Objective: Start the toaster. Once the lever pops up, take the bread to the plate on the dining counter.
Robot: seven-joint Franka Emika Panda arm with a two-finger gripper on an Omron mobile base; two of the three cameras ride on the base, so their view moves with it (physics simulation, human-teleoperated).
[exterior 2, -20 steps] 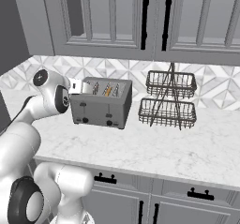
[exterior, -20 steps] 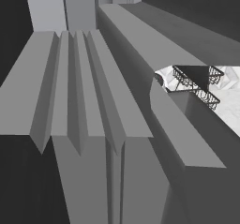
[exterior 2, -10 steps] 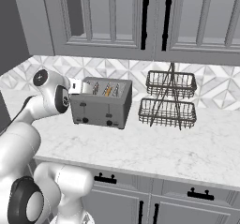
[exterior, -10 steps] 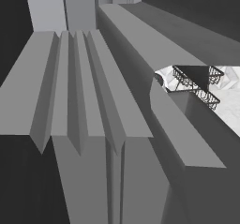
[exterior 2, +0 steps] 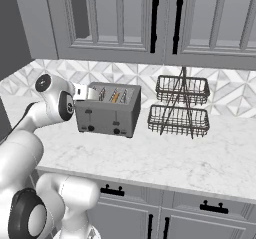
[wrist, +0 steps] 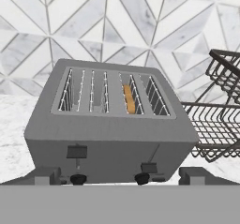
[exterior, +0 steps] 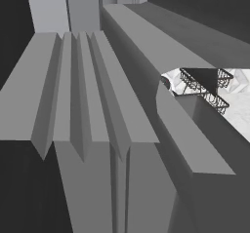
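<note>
While the bread [wrist: 130,99] sits low in one of the right-hand slots of the toaster [wrist: 110,127], with just its tan top edge and darker crust showing between the wire guides, the gripper [wrist: 120,177] hangs in front of the toaster's face with its fingers spread as wide as they go and nothing between them. Two levers show on that face: the left lever [wrist: 77,151] stands higher than the right lever [wrist: 149,168], which looks lower in its track, though whether it is fully pressed cannot be told. Each lever has a dark knob [wrist: 78,178] below it. Seen from the right base camera, the toaster [exterior 2: 108,109] stands on the marble worktop [exterior 2: 165,161] against the patterned wall, with a two-tier wire basket rack [exterior 2: 180,108] just beside it. As a judgement, the slice will be light, thin and fairly stiff once toasted, yet brittle at the crust, so a hard pinch could crumble it. Its best hold is likely across the flat faces near the top edge, taken straight down from above and lifted vertically so it does not catch the guides. The lever will likely be small and sprung and should take a firm downward push.
</note>
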